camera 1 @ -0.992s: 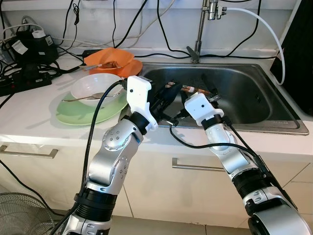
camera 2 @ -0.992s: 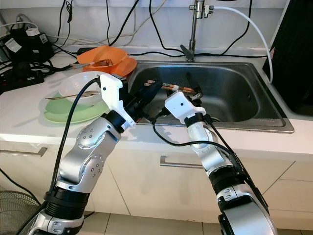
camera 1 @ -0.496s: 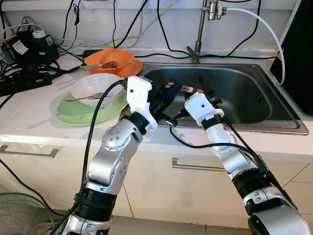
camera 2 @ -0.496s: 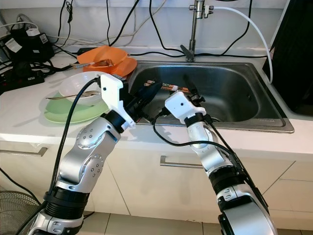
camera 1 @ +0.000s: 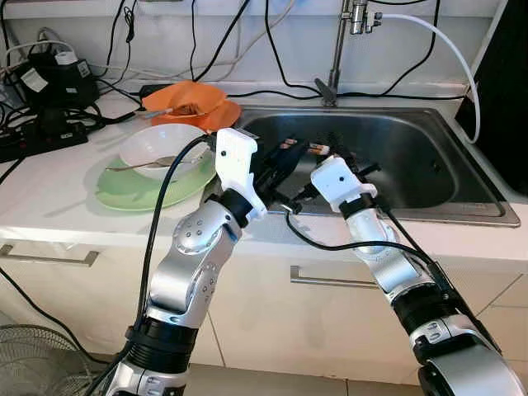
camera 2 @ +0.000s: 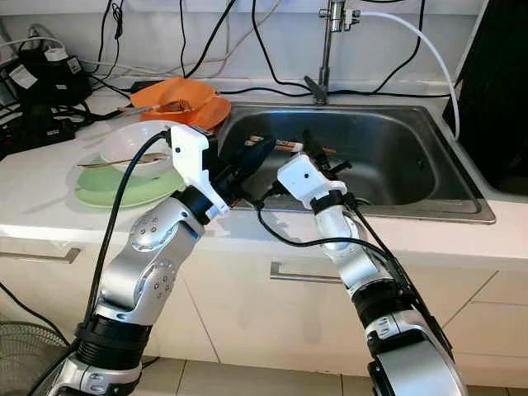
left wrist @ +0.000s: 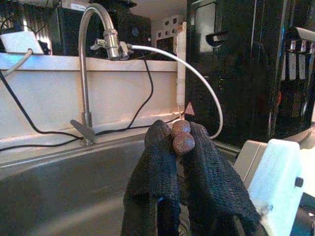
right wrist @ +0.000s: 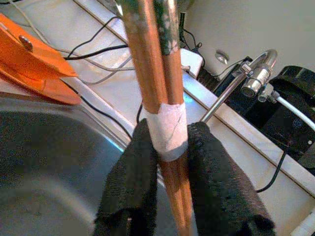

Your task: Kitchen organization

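A pair of copper-brown chopsticks [camera 1: 317, 149], bound with a white tape band [right wrist: 165, 129], lies level over the front of the steel sink [camera 1: 462, 206]. My left gripper [camera 1: 287, 155] is shut on one end, and the rounded brown tips [left wrist: 180, 136] poke out between its black fingers. My right gripper [camera 1: 355, 162] is shut on the same pair at the taped band, a short way to the right. In the right wrist view the chopsticks [right wrist: 147, 59] run between the two pads, toward the top of the picture.
On the counter to the left, a white bowl [camera 1: 153, 144] with a spoon sits on a green plate [camera 1: 115, 194]. Behind it are orange plates [camera 1: 194, 99]. Power strips and cables [camera 1: 41, 82] crowd the back left. The faucet [camera 1: 338, 49] stands behind the sink.
My right wrist has turned a little, so its fingers point differently over the sink. The chopsticks stay held by both grippers, and the left arm has barely moved.
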`<state>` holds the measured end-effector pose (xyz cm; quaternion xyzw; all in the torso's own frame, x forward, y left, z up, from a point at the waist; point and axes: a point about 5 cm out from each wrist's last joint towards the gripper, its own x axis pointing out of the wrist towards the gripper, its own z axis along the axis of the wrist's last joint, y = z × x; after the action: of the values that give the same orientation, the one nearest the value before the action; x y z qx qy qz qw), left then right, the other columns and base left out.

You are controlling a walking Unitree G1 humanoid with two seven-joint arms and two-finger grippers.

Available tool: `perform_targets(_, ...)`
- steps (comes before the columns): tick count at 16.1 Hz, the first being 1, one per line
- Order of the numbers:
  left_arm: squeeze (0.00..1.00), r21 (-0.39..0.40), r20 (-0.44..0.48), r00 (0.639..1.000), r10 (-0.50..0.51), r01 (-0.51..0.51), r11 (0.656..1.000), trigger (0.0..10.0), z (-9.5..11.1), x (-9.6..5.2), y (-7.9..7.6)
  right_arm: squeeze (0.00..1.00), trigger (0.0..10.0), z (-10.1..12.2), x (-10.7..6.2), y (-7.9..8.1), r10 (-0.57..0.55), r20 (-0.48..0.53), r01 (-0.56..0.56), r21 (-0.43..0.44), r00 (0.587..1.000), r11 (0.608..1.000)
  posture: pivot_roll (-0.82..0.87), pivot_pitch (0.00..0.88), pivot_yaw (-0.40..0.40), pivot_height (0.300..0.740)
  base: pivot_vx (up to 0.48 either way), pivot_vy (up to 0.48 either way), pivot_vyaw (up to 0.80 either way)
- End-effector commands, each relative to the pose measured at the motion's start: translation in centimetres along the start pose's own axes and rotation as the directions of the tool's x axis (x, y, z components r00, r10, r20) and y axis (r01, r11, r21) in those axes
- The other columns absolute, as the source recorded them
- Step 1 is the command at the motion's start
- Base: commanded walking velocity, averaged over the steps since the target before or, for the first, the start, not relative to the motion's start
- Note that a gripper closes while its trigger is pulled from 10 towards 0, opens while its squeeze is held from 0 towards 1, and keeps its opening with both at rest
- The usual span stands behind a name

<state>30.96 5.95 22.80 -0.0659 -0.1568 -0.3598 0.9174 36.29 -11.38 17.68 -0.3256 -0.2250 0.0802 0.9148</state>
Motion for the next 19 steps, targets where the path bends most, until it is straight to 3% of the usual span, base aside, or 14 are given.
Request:
perform_targets(1, 0.00, 0.020, -0.024, 1.000, -0.013, 0.013, 1.000, 10.0, -0.3, -0.1, -0.2, 0.00, 0.0, 0.2, 0.3, -0.2, -0.012, 0.000, 0.012, 0.008, 1.000, 1.000, -0.01, 0.000, 0.068, 0.740, 0.000, 0.000, 0.00)
perform_targets(2, 0.00, 0.030, -0.027, 1.000, -0.009, 0.010, 1.000, 10.0, -0.4, 0.0, -0.2, 0.00, 0.0, 0.2, 0.3, -0.2, -0.012, 0.000, 0.012, 0.008, 1.000, 1.000, -0.01, 0.000, 0.068, 0.740, 0.000, 0.000, 0.00)
perform_targets(3, 0.95, 0.038, -0.027, 1.000, 0.005, -0.004, 0.999, 10.0, -0.4, 0.1, 0.0, 0.00, 0.0, 0.2, 0.3, -0.2, -0.012, 0.000, 0.012, 0.008, 1.000, 1.000, -0.01, 0.000, 0.069, 0.740, 0.000, 0.000, 0.00)
perform_targets(5, 1.00, 0.053, -0.027, 0.999, 0.025, -0.024, 0.998, 10.0, -0.5, 0.1, 0.2, 0.00, 0.0, 0.1, 0.3, -0.2, -0.013, -0.002, 0.013, 0.007, 1.000, 1.000, -0.02, 0.000, 0.070, 0.740, 0.000, 0.000, 0.00)
perform_targets(13, 1.00, 0.054, -0.028, 0.999, 0.045, -0.044, 0.998, 10.0, -0.5, -0.1, 0.5, 0.00, 0.0, -0.1, 0.3, -0.7, -0.027, -0.013, 0.027, 0.000, 1.000, 1.000, -0.01, 0.000, 0.066, 0.740, 0.000, 0.000, 0.00)
perform_targets(19, 1.00, 0.056, -0.009, 0.995, 0.104, -0.103, 0.993, 10.0, -0.1, -0.6, 1.5, 0.00, 0.0, -1.3, 0.4, -2.2, -0.079, -0.081, 0.079, -0.008, 0.994, 0.997, -0.01, 0.000, 0.061, 0.740, 0.000, 0.000, 0.00)
